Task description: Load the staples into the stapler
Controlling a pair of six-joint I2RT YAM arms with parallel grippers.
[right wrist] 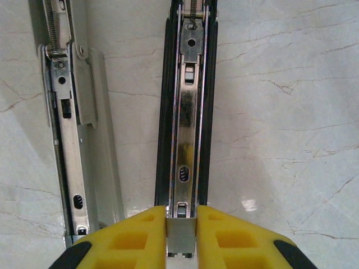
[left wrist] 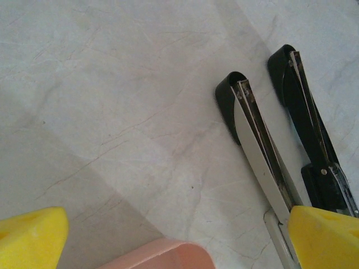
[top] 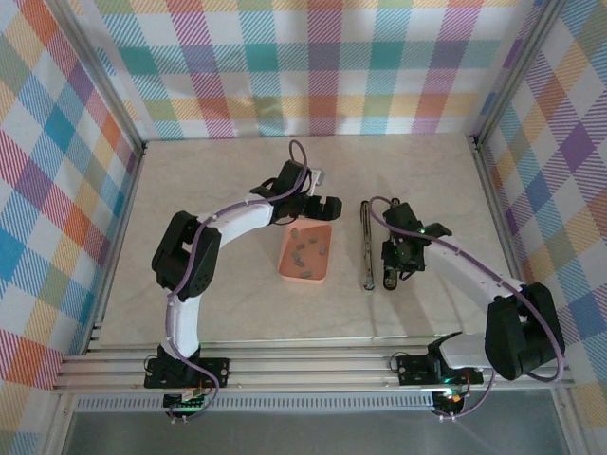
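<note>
The stapler (top: 366, 242) lies opened out flat on the table, right of the tray. Its open metal magazine channel (right wrist: 189, 112) runs straight away from my right gripper (right wrist: 182, 238), and a second, grey stapler lies open alongside on the left. My right gripper (top: 392, 270) is shut on a small grey strip of staples (right wrist: 182, 242), held over the near end of the channel. More staples (top: 305, 251) lie in the salmon-pink tray (top: 283, 263). My left gripper (top: 318, 204) hovers open at the tray's far end, with nothing between its yellow fingertips (left wrist: 28, 238).
In the left wrist view the tray's corner (left wrist: 162, 255) shows at the bottom edge and both staplers lie to the right. The table is walled by checked panels on three sides, with aluminium rails along the near edge (top: 303, 365).
</note>
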